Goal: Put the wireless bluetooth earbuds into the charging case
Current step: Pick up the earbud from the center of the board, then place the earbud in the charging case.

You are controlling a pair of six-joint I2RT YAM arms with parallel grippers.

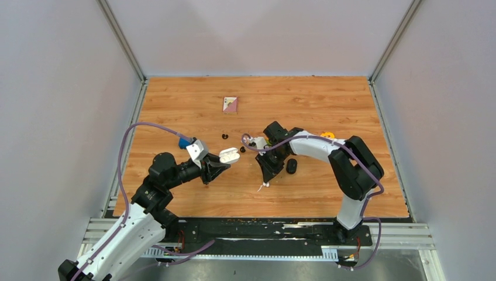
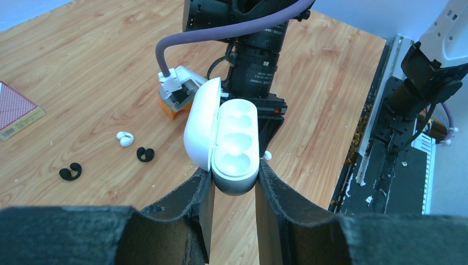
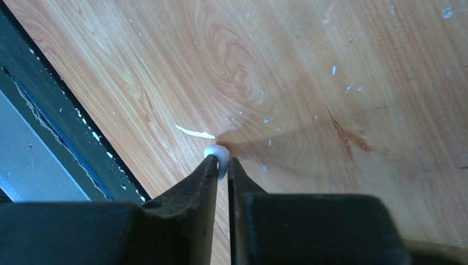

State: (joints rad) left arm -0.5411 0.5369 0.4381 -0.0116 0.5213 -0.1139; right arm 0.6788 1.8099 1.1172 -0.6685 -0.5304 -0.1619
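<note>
Left gripper (image 2: 233, 168), fingers clamped on the lower end of the white charging case (image 2: 234, 141), holds it with the lid swung open toward nine o'clock. On the wooden table (image 2: 83, 66) at nine o'clock of the case lie a black earbud (image 2: 70, 171), a second white earbud (image 2: 125, 138) and another black earbud (image 2: 145, 154), all well apart from those fingers. Right gripper (image 3: 221, 163) pinches a white earbud (image 3: 217, 152) at its very fingertips; the bud pokes out at twelve o'clock, close over the tabletop.
</note>
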